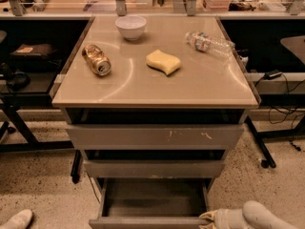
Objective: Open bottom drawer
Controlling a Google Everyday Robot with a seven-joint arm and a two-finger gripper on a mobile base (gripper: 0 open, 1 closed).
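Note:
The bottom drawer (147, 222) is the lowest and narrowest of three grey fronts under the tan table. It stands pulled out, showing its shallow dark grey tray (155, 197). Its front sits at the bottom edge of the view. My gripper (208, 218) is at the right end of that front, with the white arm (259, 216) coming in from the lower right. The upper fingertip is in view. The widest front with white scratch marks (155, 136) and the mid-width front (153, 169) lie above.
On the table top (157, 87) lie a white bowl (130, 27), a tipped can (96, 59), a yellow sponge (163, 62) and a plastic bottle (208, 44). Dark desks flank the table. A white shoe (15, 220) shows at lower left.

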